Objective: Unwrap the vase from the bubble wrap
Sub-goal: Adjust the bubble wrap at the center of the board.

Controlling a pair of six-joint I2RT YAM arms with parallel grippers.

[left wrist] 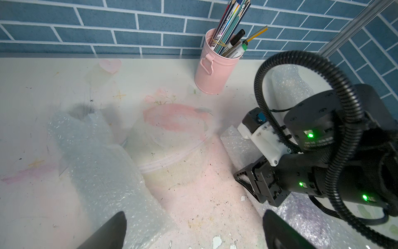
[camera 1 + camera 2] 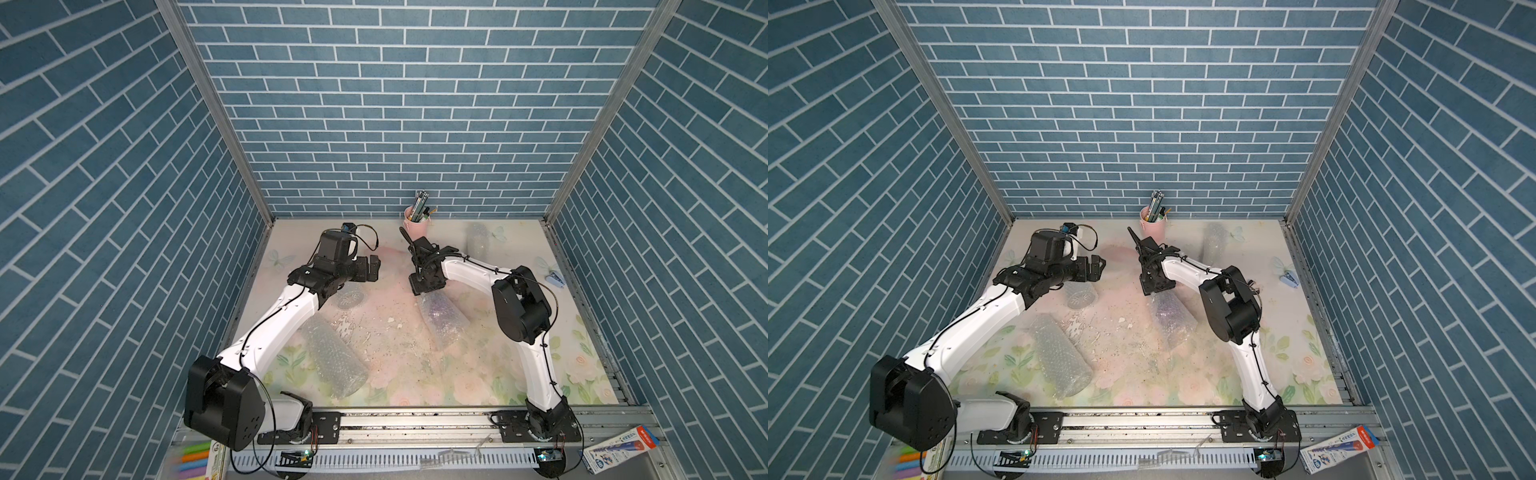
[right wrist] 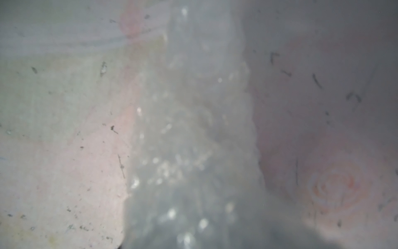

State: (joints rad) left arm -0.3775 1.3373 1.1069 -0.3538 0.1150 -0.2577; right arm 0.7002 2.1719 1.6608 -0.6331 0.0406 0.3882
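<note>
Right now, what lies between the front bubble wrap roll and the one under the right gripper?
Only worn mat with white flakes, seen in both top views.

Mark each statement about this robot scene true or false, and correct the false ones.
1. The pink cup of pens stands upright by the back wall. True.
2. The left tool is clamped on bubble wrap. False: its fingers are spread wide with nothing between them.
3. The right tool points down at the end of the bubble wrap bundle nearer the back wall. True.
4. Only one piece of bubble wrap is in view. False: besides the bundle, a large roll lies by the left arm and a smaller roll lies near the back wall.
</note>
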